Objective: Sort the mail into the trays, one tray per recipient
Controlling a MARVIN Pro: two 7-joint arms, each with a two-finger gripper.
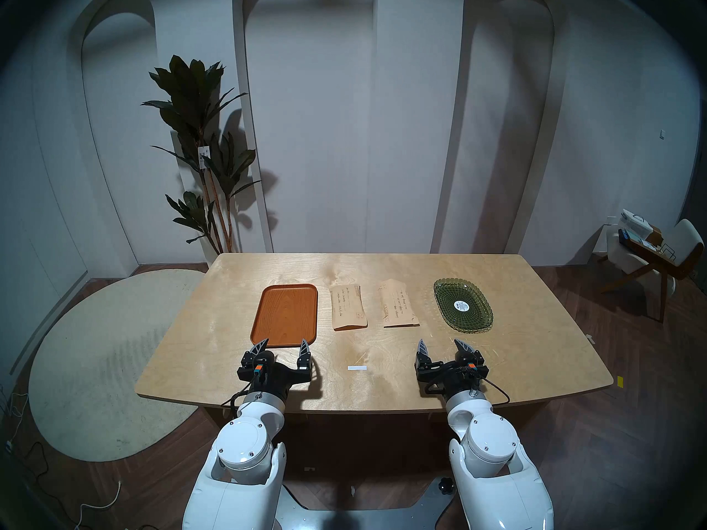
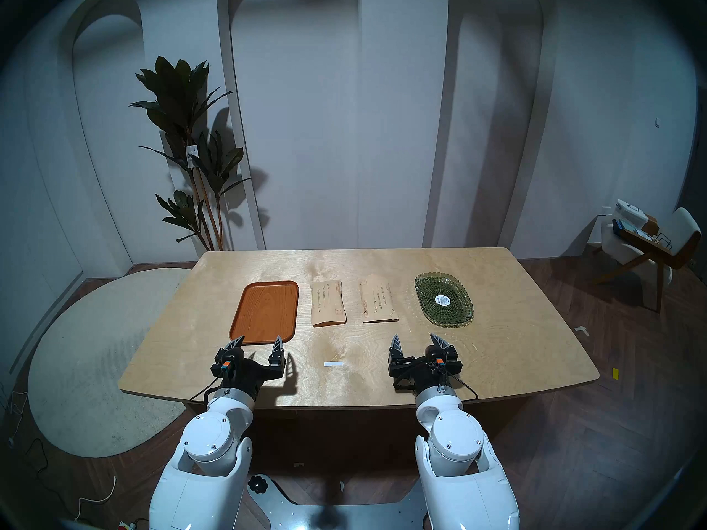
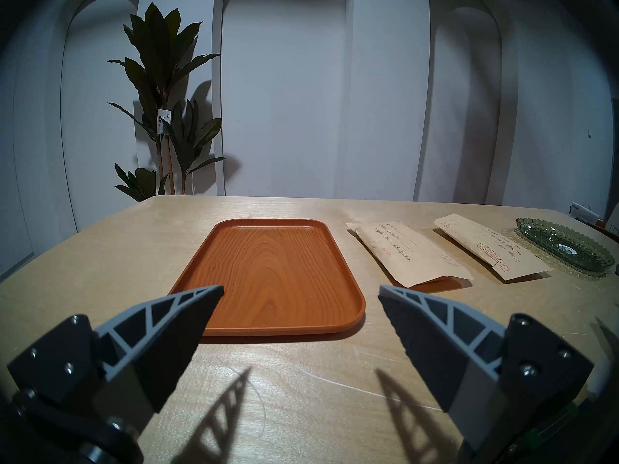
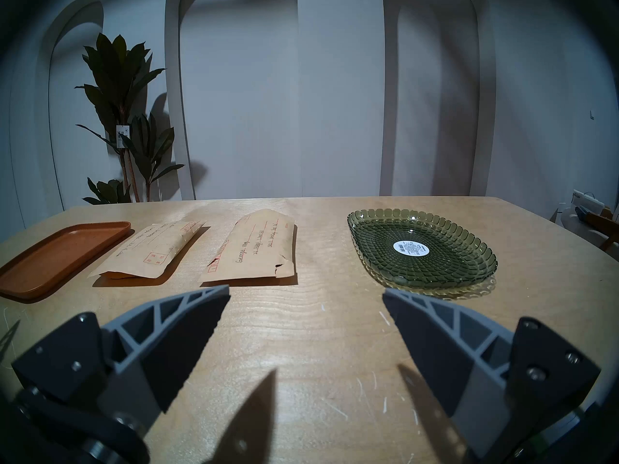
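- A pale room with tall arched wall panels, a leafy potted plant [image 1: 199, 143] behind the far left corner of the surface, an oval rug [image 1: 95, 364] on the dark wood floor to the left, and a chair [image 1: 650, 257] off to the right.
- The surface [image 1: 516, 357] is a light plywood top with rounded corners, and the task's things lie in a row across its middle.
- The orange-brown wooden tray [image 1: 285, 313] lies nearest the left edge, flat and empty, its long side running from near edge to far edge.
- Just beside it to the right lies the first kraft envelope [image 1: 348, 307], with dark handwritten lines and small red marks, its near end slightly lifted off the surface.
- The second kraft envelope [image 1: 398, 304] lies apart from the first, its pointed flap end toward the far edge, with a small tear on one side.
- The green scalloped glass dish [image 1: 447, 292] sits nearest the right edge, a round white sticker [image 1: 461, 306] at its centre; nothing else lies in it.
- A small white strip [image 1: 357, 368] lies near the near edge, between the two arms.
- The left pincer [image 1: 284, 346] hovers above the tray's near end, fingers spread wide, holding nothing.
- The right pincer [image 1: 444, 345] hovers above bare surface just short of the second envelope and the dish, fingers likewise spread wide and empty.
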